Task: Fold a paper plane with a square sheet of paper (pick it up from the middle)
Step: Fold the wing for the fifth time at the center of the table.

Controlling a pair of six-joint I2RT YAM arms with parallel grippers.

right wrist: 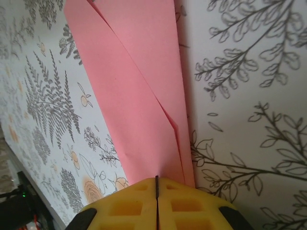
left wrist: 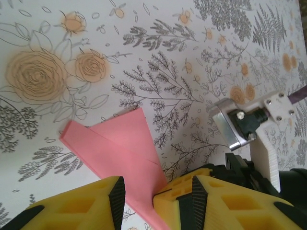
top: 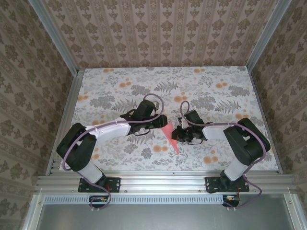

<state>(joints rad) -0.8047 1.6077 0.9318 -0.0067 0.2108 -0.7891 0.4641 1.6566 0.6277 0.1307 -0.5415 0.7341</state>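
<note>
The right gripper (right wrist: 157, 189) presses on top of the paper plane (right wrist: 139, 96) (jaws fully together); the left gripper (left wrist: 154, 196) hovers above it, jaws apart.

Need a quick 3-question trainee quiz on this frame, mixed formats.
1. True or false: the left gripper has its jaws shut tight together.
2. Which one grips the narrow folded salmon-pink paper plane? A) left gripper B) right gripper C) neither
3. Fill in: the floral table cover is printed with orange ____.
Key: 1 false, jaws apart. 2 C, the right jaws are shut and only press on top of the paper. 3 flowers.
</note>
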